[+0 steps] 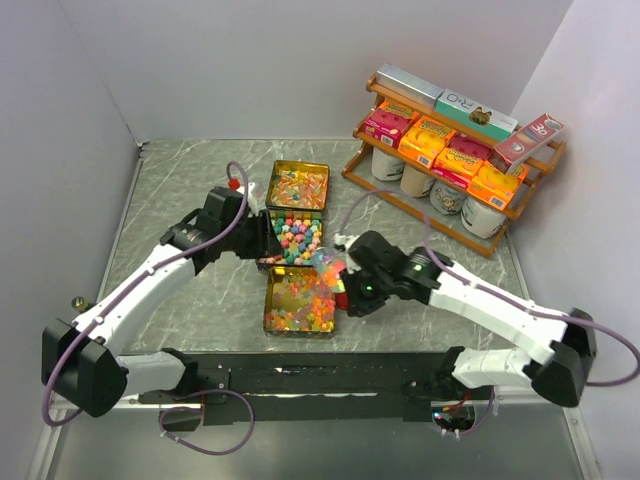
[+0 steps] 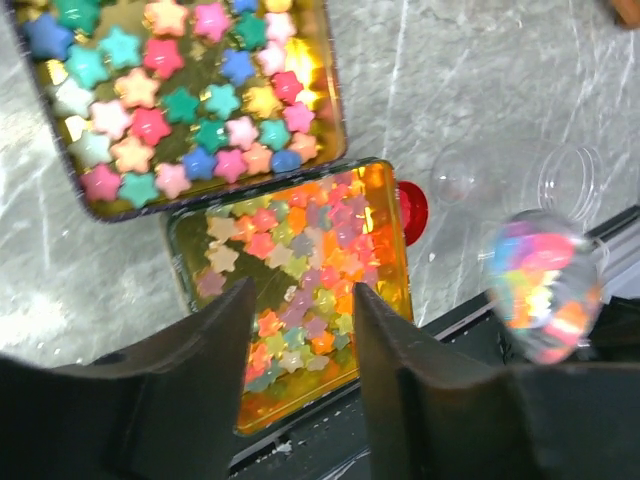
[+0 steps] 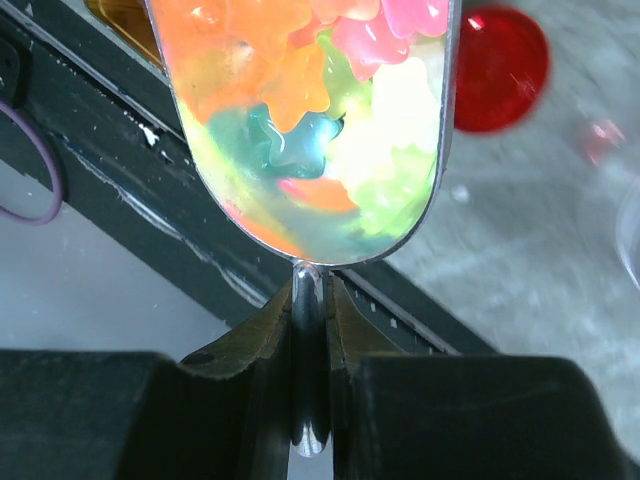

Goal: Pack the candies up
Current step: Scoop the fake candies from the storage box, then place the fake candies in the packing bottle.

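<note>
A robot lab cell: bare white walls (image 1: 300,60) box in a marble-look table (image 1: 180,190), two arms (image 1: 150,280) sit bolted to a black rail (image 1: 320,378), a small wooden shelf (image 1: 400,200) holds snack boxes (image 1: 430,140)

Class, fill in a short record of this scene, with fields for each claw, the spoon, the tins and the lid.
left claw: open, empty, above the gold rectangular metal tins
right claw: shut on the silver metal spoon
spoon load: glossy mixed-colour candies
tins: three in a row, each holding candies
red round lid: lying beside the near tin
</note>
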{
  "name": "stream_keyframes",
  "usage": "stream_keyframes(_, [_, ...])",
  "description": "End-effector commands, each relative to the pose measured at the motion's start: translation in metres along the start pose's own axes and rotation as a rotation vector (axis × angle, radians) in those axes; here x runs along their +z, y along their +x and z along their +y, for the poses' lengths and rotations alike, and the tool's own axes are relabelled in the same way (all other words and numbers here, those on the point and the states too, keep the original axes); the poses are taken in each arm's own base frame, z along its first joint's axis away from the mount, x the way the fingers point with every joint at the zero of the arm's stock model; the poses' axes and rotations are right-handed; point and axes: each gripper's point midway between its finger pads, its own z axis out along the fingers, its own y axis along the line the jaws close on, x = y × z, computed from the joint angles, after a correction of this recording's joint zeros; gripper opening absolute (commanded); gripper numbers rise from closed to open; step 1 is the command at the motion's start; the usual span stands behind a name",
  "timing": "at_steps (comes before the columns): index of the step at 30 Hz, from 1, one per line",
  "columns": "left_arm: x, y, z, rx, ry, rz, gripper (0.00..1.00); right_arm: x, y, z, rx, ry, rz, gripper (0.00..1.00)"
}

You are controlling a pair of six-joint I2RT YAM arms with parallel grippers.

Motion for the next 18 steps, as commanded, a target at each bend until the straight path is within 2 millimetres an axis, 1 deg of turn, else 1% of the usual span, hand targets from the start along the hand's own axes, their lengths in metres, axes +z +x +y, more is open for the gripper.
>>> stream_keyframes(1, [0.001, -0.018, -0.035, 0.073, 0.1, -0.041, 0.54, -0.026, 0.018, -0.019, 0.114, 0.07, -0.026, 0.0])
stream_keyframes(2, [0.005, -0.013, -0.043, 0.091, 0.112, -0.027, 0.56, -0.028, 0.024, -0.022, 0.127, 0.082, -0.018, 0.0])
stream_keyframes(3, [0.006, -0.014, -0.05, 0.1, 0.119, -0.032, 0.61, -0.033, 0.027, -0.023, 0.152, 0.083, -0.03, 0.0])
stream_keyframes(4, [0.008, -0.014, -0.057, 0.11, 0.135, -0.032, 0.63, -0.033, 0.031, -0.027, 0.167, 0.097, -0.026, 0.0])
stream_keyframes(5, [0.009, -0.01, -0.069, 0.127, 0.165, -0.027, 0.68, -0.035, 0.036, -0.029, 0.181, 0.105, -0.02, 0.0])
stream_keyframes(7, [0.009, -0.008, -0.084, 0.144, 0.206, -0.032, 0.72, -0.039, 0.047, -0.032, 0.233, 0.112, -0.008, 0.0])
stream_keyframes(8, [0.008, -0.007, -0.1, 0.163, 0.252, -0.049, 0.74, -0.041, 0.051, -0.033, 0.249, 0.112, -0.006, 0.0])
stream_keyframes(10, [0.005, -0.005, -0.118, 0.189, 0.305, -0.07, 0.81, -0.047, 0.062, -0.038, 0.303, 0.12, 0.003, 0.0])
stream_keyframes(11, [0.003, -0.002, -0.135, 0.219, 0.355, -0.093, 0.83, -0.049, 0.065, -0.037, 0.323, 0.113, 0.009, 0.0])
stream_keyframes(12, [0.002, -0.001, -0.143, 0.233, 0.373, -0.106, 0.86, -0.054, 0.068, -0.037, 0.346, 0.104, -0.001, 0.0])
stream_keyframes(13, [0.001, 0.001, -0.151, 0.249, 0.394, -0.116, 0.87, -0.055, 0.074, -0.041, 0.373, 0.109, 0.009, 0.0])
stream_keyframes(14, [0.0, 0.009, -0.163, 0.281, 0.417, -0.12, 0.88, -0.057, 0.077, -0.039, 0.386, 0.093, 0.014, 0.0])
stream_keyframes(15, [0.0, 0.01, -0.171, 0.295, 0.433, -0.135, 0.9, -0.061, 0.078, -0.038, 0.399, 0.081, 0.004, 0.0])
stream_keyframes(17, [0.005, 0.021, -0.184, 0.327, 0.445, -0.132, 0.92, -0.065, 0.081, -0.038, 0.423, 0.068, 0.005, 0.0])
stream_keyframes(18, [0.007, 0.021, -0.189, 0.335, 0.45, -0.143, 0.92, -0.067, 0.082, -0.038, 0.429, 0.062, 0.001, 0.0])
